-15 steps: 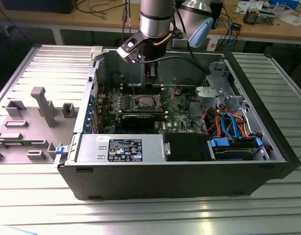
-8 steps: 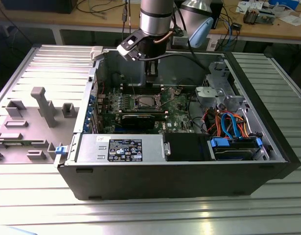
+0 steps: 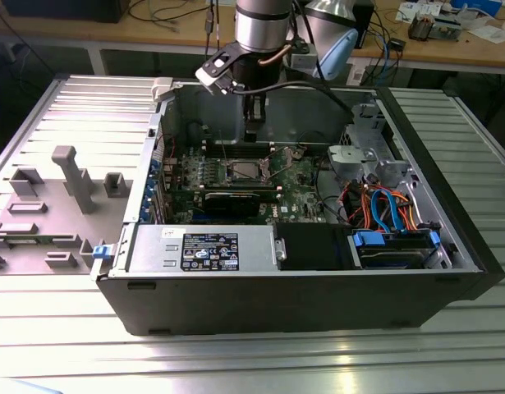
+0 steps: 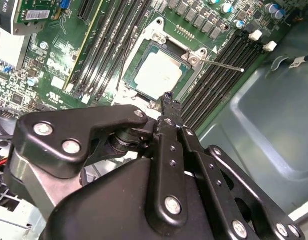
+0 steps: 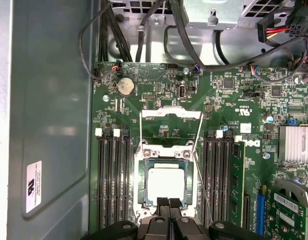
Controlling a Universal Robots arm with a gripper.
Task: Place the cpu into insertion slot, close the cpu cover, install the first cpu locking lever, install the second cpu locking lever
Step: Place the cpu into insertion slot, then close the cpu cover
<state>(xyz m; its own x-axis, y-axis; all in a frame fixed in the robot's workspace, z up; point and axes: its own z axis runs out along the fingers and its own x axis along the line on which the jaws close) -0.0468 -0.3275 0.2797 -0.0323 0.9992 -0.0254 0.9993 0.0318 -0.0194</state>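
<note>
Right now the gripper (image 5: pixel 169 203), fingertips pressed together, is hovering just beside the edge of the cpu (image 5: pixel 166 183), which is lying in the insertion slot (image 5: pixel 166 161).

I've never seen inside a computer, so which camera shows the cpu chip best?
The first wrist view: it looks straight down on the cpu, square and bright, with the pincer at one edge. The second wrist view shows the cpu slanted. In the exterior view the cpu is a tiny grey patch.
</note>
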